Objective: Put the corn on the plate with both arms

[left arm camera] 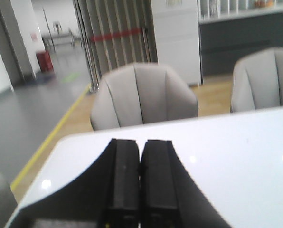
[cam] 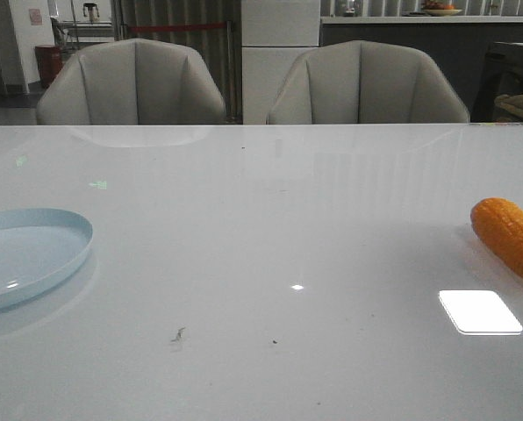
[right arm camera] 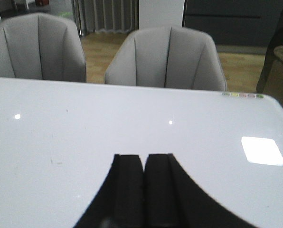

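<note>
Corn (cam: 512, 239) lies on the table (cam: 270, 228) at far right, partly cut off by the frame edge — plate (cam: 29, 254) at far left, well apart. Left gripper (left arm camera: 140, 183) and right gripper (right arm camera: 144, 183) both have fingers pressed together, holding nothing. Judged: cob light, stiff, bumpy surface gives fair grip; rounded, may roll — take it across mid-length.

The corn (cam: 512, 237) and the plate (cam: 33, 254) are both cut off by the front view's opposite edges.
</note>
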Controlling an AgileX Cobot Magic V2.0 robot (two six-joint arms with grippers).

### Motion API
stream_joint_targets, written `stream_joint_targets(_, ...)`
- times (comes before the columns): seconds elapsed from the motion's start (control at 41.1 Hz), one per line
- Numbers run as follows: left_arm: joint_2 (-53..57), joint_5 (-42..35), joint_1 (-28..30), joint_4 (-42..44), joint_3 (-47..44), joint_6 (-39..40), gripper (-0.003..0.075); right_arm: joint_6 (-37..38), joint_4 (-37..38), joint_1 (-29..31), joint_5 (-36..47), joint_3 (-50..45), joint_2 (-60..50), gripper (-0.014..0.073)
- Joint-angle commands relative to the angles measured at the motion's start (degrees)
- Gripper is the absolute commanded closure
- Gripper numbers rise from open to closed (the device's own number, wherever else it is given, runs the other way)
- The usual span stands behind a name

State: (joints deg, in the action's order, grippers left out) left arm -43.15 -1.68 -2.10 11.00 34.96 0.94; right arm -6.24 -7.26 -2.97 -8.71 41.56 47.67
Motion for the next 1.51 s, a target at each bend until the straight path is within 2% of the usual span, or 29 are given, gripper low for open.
stream_joint_targets(0.0,-4.3,-4.2,-0.5,-0.2,2.1,0.6,0.0624,0.1,-0.1,-0.2,4.7,2.1,3.0,0.0537)
stream_joint_targets(0.219,-10.5,-4.2,-0.5,-0.2,2.1,0.6,0.0624,0.1,-0.1,-0.2,2.7,2.1,8.9,0.0537)
stream_joint_targets(0.511,-11.1,-5.3,-0.5,-0.2,2.1,0.6,0.0611,0.1,-0.1,-0.2,1.1,2.1,11.0,0.0513)
stream_joint_targets(0.584,-11.1,-5.3,-0.5,-0.2,2.1,0.6,0.0557,0.1,-0.1,-0.2,1.2,2.1,11.0,0.0452)
stream_joint_targets(0.73,-11.1,-5.4,-0.5,-0.2,2.1,0.6,0.035,0.1,-0.1,-0.2,2.1,2.1,11.0,0.0226)
stream_joint_targets(0.803,-11.1,-5.5,-0.5,-0.2,2.1,0.6,0.0265,0.1,-0.1,-0.2,3.5,2.1,11.0,0.014)
stream_joint_targets(0.852,-11.1,-6.0,-0.5,-0.2,2.1,0.6,0.0239,0.1,-0.1,-0.2,3.9,2.1,11.0,0.0122)
stream_joint_targets(0.973,-11.1,-5.7,-0.5,-0.2,1.9,0.6,0.0249,0.1,-0.1,-0.2,3.9,2.1,11.0,0.0127)
stream_joint_targets(1.192,-12.2,2.1,-0.5,-3.7,3.1,0.6,0.0248,0.1,-0.1,-0.2,1.1,2.1,11.0,0.0127)
stream_joint_targets(1.314,-17.0,13.1,1.0,-9.1,7.8,0.6,0.0248,0.1,-0.8,-0.2,0.2,2.1,11.0,0.0127)
stream_joint_targets(1.485,-29.6,28.6,4.7,-9.9,18.1,0.6,0.0246,0.1,-1.6,-0.2,-1.4,2.1,11.0,0.0127)
